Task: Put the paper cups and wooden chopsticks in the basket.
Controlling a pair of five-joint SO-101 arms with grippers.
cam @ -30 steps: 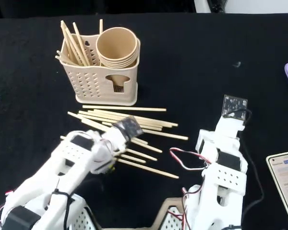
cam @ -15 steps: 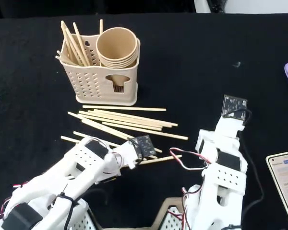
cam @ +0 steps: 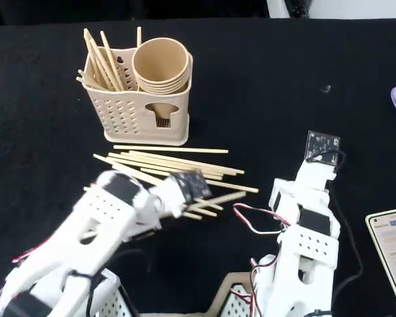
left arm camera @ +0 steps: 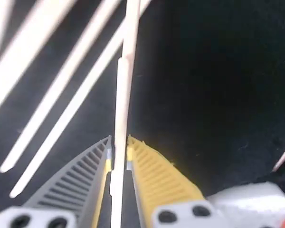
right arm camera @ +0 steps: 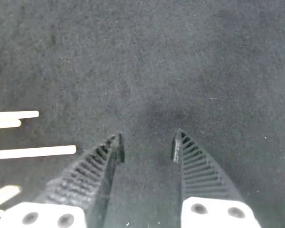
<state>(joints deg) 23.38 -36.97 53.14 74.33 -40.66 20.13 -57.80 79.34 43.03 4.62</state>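
My left claw (left arm camera: 118, 142) is pinching one chopstick (left arm camera: 125, 61) just over the loose chopsticks (cam: 178, 164) on the black tabletop (cam: 284, 79), at 6 o'clock from the basket (cam: 135, 119) (paper cups (cam: 160, 63) sit stacked inside it). My right claw (right arm camera: 147, 142) is spread above the tabletop, at 3 o'clock from that pile.

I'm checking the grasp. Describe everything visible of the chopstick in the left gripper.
The wooden chopstick is pale, thin and straight, of bare wood. The left gripper is shut on it, fingertips pinching both sides. It runs lengthwise between them and out beyond, over the black table, beside loose chopsticks.
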